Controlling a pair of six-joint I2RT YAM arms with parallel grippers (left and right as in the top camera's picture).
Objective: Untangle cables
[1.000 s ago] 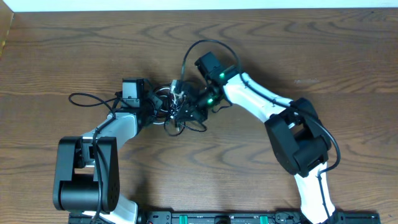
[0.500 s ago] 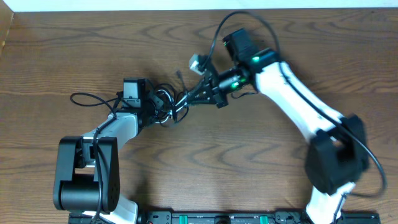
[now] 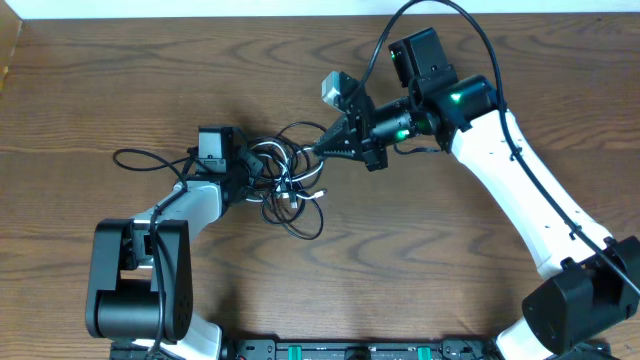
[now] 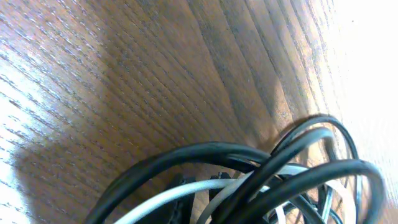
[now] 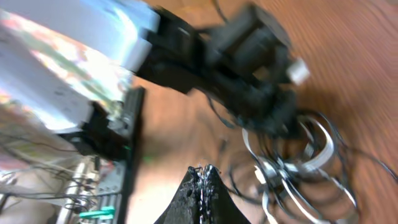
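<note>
Left tool [image 3: 252,168] sits buried in the knot of cables [image 3: 290,178], its jaws drawn narrow around the bundle. From overhead its fingers vanish under the loops. Its own wrist camera fills that in: black and white strands cross right in front of the lens and bunch at the dark fingers along the bottom edge, with the bare wood grain of the surface [image 4: 124,74] beyond.

Only the overhead view shows the left arm's own black cable looping to the left of this tool, and one loose black loop trailing from the knot on the robot's side.

Right tool [image 3: 322,150] is pinched fully closed, its tip high above the table. I cannot tell whether a strand is caught between the pads. Its wrist camera, blurred, looks past the joined fingertips onto white and black loops spread flat. The left arm [image 5: 205,50] fills the frame behind the heap, and the cables hide the left tool's fingers.
</note>
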